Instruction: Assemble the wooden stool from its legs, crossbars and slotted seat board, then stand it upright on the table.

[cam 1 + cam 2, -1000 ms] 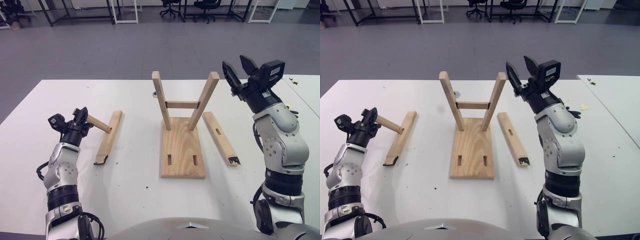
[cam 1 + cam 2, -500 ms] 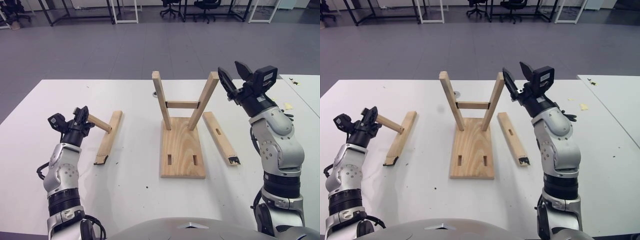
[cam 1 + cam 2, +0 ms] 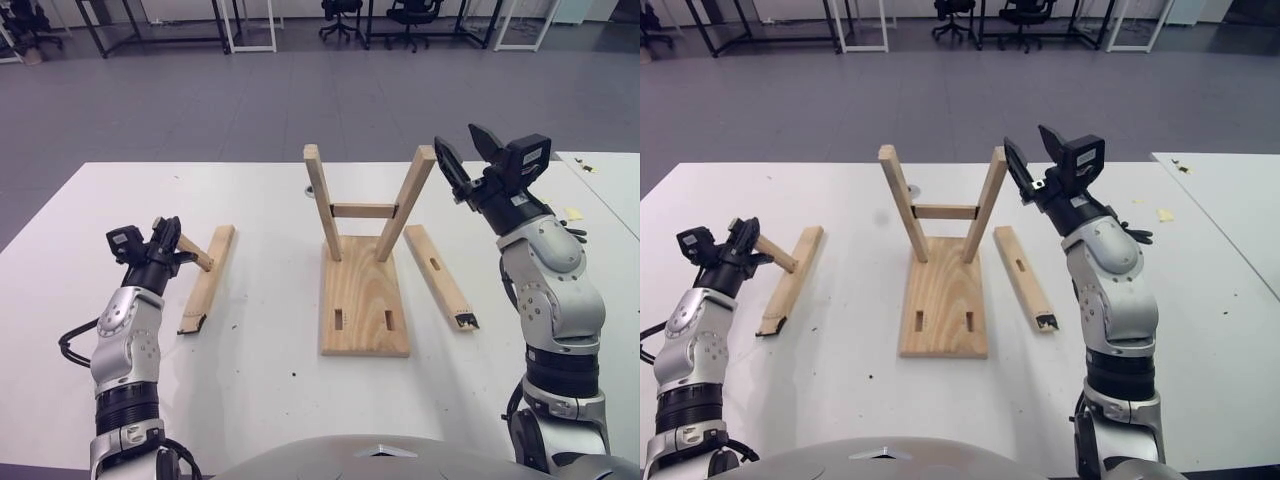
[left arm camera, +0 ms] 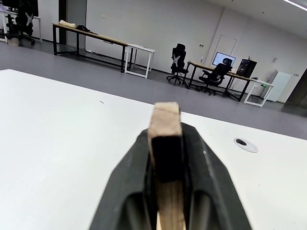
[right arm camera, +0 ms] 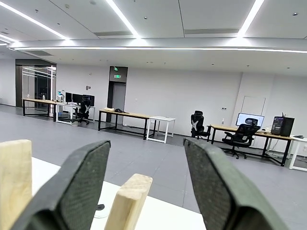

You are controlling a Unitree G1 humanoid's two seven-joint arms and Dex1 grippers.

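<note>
The slotted seat board (image 3: 365, 300) lies flat mid-table. Two legs (image 3: 322, 200) (image 3: 408, 200) stand in its far slots, leaning apart, joined by a crossbar (image 3: 365, 210). My right gripper (image 3: 456, 136) is open in the air just right of the right-hand leg's top (image 5: 127, 201), holding nothing. A loose leg (image 3: 440, 275) lies right of the board. On the left, another leg (image 3: 207, 277) lies flat with a short crossbar (image 3: 198, 255) stuck into its side. My left gripper (image 3: 178, 243) is shut on that crossbar's free end (image 4: 165, 120).
A round cable hole (image 3: 310, 187) sits in the table behind the standing legs. A second white table (image 3: 612, 175) adjoins on the right. Small wood chips dot the surface around the left leg. Open table lies in front of the seat board.
My right gripper swung left and a little lower, close to the right-hand standing leg's top. My left gripper turned a little, nudging the crossbar and its leg with it.
</note>
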